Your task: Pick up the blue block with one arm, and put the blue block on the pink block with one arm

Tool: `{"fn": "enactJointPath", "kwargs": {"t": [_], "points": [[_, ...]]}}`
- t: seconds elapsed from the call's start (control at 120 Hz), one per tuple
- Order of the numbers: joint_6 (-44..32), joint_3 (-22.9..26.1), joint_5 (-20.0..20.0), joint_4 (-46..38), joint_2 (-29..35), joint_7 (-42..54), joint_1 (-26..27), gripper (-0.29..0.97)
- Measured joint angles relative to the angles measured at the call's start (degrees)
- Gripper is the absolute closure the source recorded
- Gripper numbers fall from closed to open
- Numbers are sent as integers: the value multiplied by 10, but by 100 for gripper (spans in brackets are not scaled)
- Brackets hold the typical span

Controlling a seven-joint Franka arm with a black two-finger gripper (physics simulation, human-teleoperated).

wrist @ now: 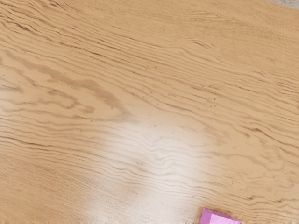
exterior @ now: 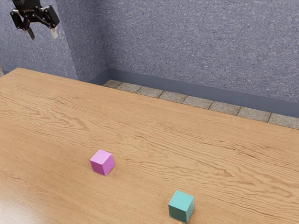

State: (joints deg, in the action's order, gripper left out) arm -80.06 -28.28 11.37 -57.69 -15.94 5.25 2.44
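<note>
Claw [exterior: 43,33] is hanging open & empty, high up; shld be squaring over blue block [exterior: 181,206], approaching clear of pink block [exterior: 102,162].

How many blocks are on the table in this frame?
2. The pink block sits on the table, left of centre in the exterior view; the blue block stands apart from it, toward the exterior view's right and nearer the camera. Nothing in view could hide another.
</note>
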Motion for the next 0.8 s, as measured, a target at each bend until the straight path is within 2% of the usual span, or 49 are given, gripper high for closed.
{"fn": "enactJointPath", "kwargs": {"t": [0.217,0.283,0.342,0.392,0.458,0.517,0.692,0.8], "points": [[10,-1,7,-1,0,17,-1,2],[15,0,7,25,41,20,6,2],[15,5,6,40,54,17,49,2],[5,7,-6,43,50,11,119,2],[-17,10,-45,40,30,0,207,2],[-31,22,-55,15,4,-9,237,2],[-61,42,-58,-23,-126,-32,243,2],[-80,60,-52,-27,-186,-43,242,2]]}}
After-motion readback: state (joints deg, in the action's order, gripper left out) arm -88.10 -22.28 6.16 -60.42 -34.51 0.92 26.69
